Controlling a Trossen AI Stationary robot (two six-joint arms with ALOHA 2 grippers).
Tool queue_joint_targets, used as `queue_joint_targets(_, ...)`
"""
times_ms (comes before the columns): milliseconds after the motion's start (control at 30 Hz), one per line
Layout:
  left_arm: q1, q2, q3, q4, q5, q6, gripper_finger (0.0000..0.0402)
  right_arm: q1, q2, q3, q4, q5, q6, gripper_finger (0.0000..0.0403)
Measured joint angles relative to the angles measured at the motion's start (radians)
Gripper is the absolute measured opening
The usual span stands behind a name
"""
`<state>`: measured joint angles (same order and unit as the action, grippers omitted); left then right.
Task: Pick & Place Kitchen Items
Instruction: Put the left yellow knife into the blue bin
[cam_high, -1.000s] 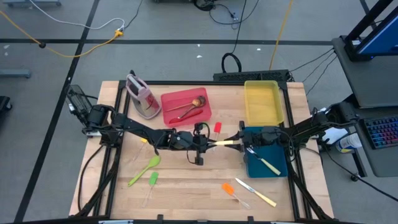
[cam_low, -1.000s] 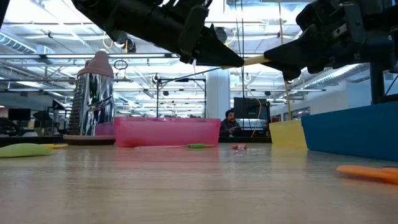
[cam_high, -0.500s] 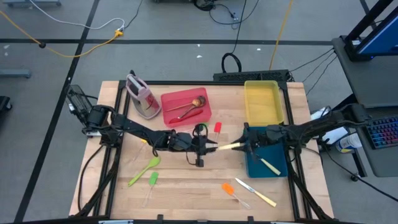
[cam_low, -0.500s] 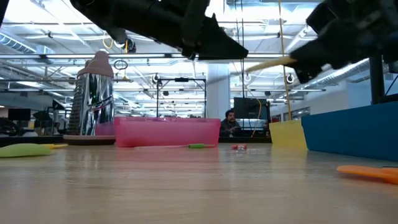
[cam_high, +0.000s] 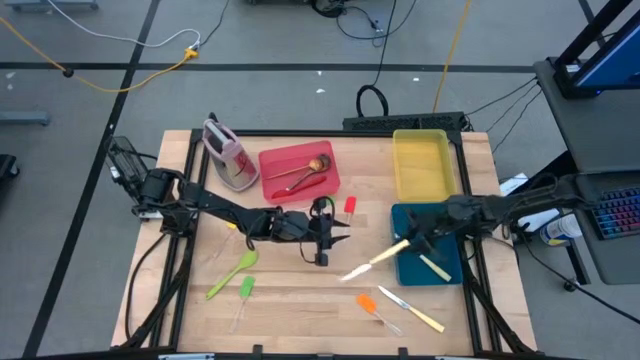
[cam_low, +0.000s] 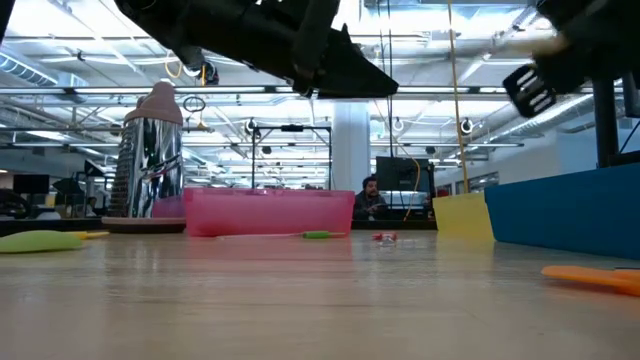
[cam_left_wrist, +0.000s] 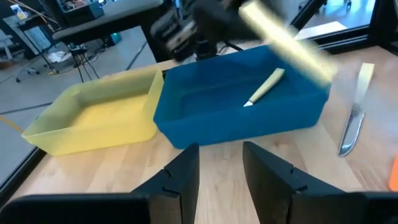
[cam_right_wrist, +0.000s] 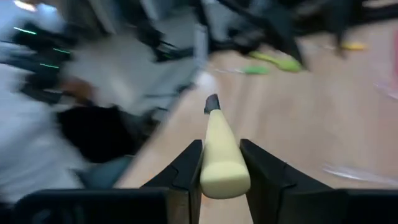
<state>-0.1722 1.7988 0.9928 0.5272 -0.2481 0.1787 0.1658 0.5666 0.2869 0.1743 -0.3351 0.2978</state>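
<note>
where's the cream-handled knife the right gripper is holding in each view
High view: cream-handled knife juts from the right gripper over the table, across the blue tray's left edge.
Low view: not clearly visible.
Left wrist view: blurred cream bar above the blue tray.
Right wrist view: handle between the fingers.
Shared landmark: the blue tray.

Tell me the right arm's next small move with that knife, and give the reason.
Probably swing the cream-handled knife back over the blue tray and lower it in. The right gripper is shut on its handle at the tray's edge, the blade juts out over the table, and a matching knife already lies in that tray.
</note>
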Motion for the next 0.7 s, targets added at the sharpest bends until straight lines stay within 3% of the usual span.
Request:
queue_joint_targets(133, 0.000, 0.000, 0.000, -0.007, 0.001, -0.005, 0.0127, 0.000, -0.114, 0.000, -0.071, -0.094, 0.067, 0.0083)
queue_joint_targets(433, 0.000, 0.000, 0.000, -0.008, 0.002, -0.008, 0.0127, 0.000, -0.291, 0.004, -0.393, -0.085, 0.202, 0.0081)
queue_joint_targets(700, 0.011, 0.000, 0.000, -0.007, 0.003, -0.008, 0.0127, 0.000, -0.313, 0.273, -0.809, -0.085, 0.213, 0.0081)
